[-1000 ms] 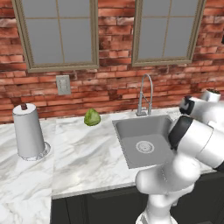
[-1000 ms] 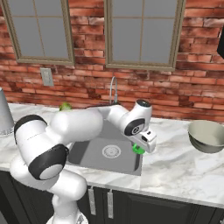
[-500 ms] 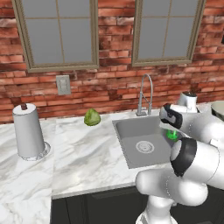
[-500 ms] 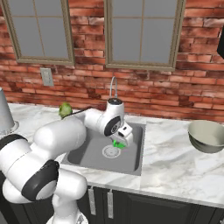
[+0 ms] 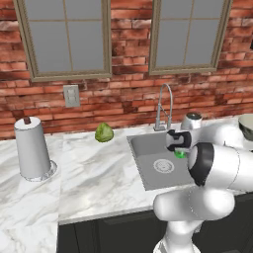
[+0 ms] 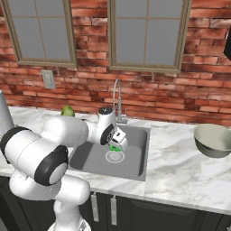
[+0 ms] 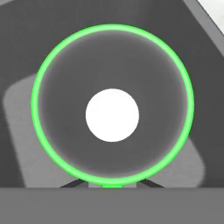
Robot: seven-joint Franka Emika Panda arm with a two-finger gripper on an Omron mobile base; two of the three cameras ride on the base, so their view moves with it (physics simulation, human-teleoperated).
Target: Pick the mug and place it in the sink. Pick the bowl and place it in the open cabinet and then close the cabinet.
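Arm swung left; fingers (image 6: pixel 116 145) gripping mug (image 6: pixel 114 146) over sink (image 6: pixel 135 163) drain (image 6: pixel 114 156); faucet (image 6: pixel 117 100) behind, bowl (image 6: pixel 213 140) right.

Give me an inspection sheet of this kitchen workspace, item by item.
Surface: marble counter around the grey sink.
Job's things: green mug held above the sink basin near the drain; bowl on the counter right of the sink.
Clutter: paper towel roll and a pale green leafy ball left of the sink.
Gripper: gripper shut on the mug.
Cables: nothing seen.
Surroundings: brick wall, two windows, wall outlet, chrome faucet.
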